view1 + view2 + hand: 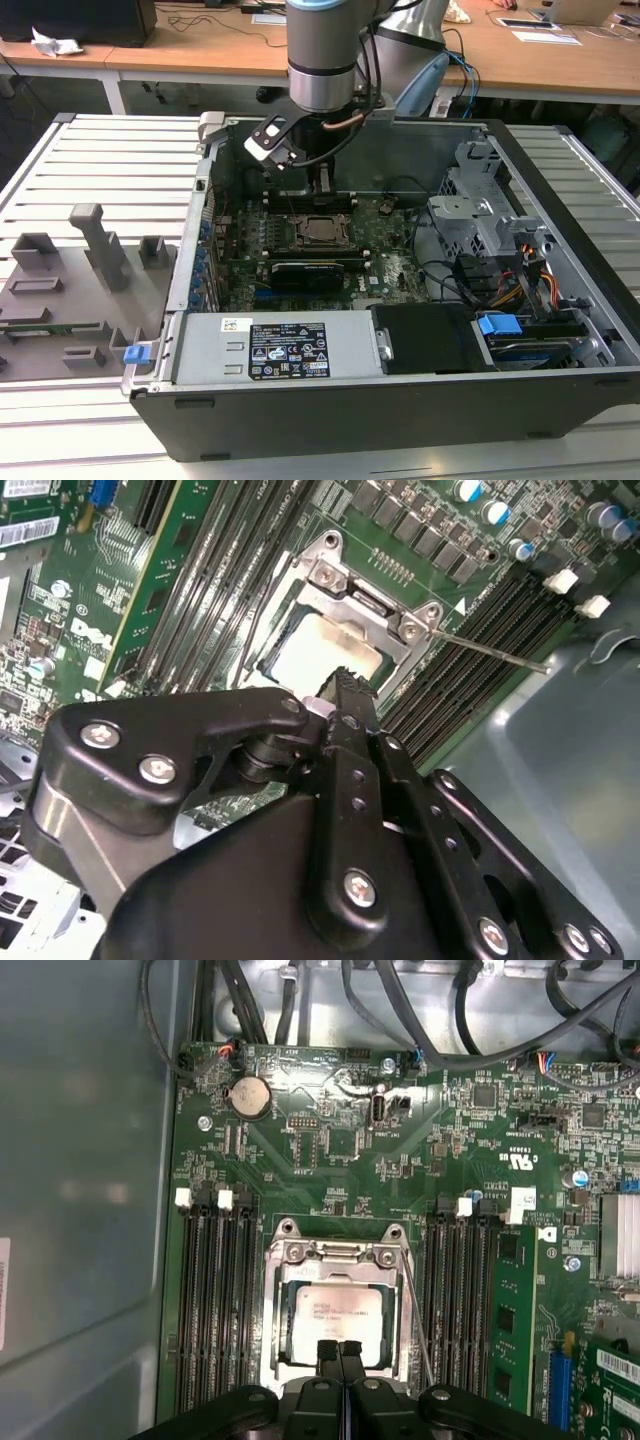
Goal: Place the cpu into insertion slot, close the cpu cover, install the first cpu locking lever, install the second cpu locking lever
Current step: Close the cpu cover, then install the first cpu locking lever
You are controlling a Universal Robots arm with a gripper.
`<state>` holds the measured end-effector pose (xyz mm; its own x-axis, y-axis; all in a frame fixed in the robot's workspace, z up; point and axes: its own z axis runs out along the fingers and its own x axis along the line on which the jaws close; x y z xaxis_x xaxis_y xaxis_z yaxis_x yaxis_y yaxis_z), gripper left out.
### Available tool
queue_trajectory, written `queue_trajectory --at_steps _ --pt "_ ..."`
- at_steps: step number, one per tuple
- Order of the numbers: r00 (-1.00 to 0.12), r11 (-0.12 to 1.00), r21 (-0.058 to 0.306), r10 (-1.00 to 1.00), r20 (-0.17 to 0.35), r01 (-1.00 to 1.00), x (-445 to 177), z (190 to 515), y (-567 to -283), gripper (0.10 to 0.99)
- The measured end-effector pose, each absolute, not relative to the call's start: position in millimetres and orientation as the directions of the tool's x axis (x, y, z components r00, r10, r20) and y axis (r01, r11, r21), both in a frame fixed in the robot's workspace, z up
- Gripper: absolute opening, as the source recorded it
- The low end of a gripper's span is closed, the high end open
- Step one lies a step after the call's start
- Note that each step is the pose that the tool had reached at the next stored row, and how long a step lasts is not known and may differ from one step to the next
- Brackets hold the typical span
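Observation:
The cpu [335, 1318] lies flat in the insertion slot [272, 1358], silver top up. The cpu cover [335, 1253] is down around it as a metal frame, and the chip shows through its window. A thin wire locking lever [416, 1322] runs along one side of the socket. In the second wrist view one lever [495, 652] sticks out past the frame and another [262, 615] lies along the opposite side. My gripper [340, 1348] is shut with nothing in it. It hangs just above the edge of the cpu [320, 650]. In the exterior view the gripper [320, 192] stands over the socket [320, 230].
Long memory slots [210, 1300] flank the socket on both sides. A black expansion card [310, 272] lies in front of it. The open case holds a power supply [285, 350], a drive cage [470, 215] and cables [520, 285]. A grey fixture plate [70, 290] sits at the exterior view's left.

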<state>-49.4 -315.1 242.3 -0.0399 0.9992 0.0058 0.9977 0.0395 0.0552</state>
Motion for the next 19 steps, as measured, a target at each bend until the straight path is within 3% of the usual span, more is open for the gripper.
queue_trajectory --at_steps 9,14,19 --pt "-0.04 0.04 0.055 0.999 0.005 0.998 -52 265 -315 0.106" --pt "-0.04 0.04 0.055 0.999 0.002 0.998 -52 305 -314 0.106" --pt "-0.095 0.095 0.055 0.995 0.0 0.994 -52 306 -314 0.106"
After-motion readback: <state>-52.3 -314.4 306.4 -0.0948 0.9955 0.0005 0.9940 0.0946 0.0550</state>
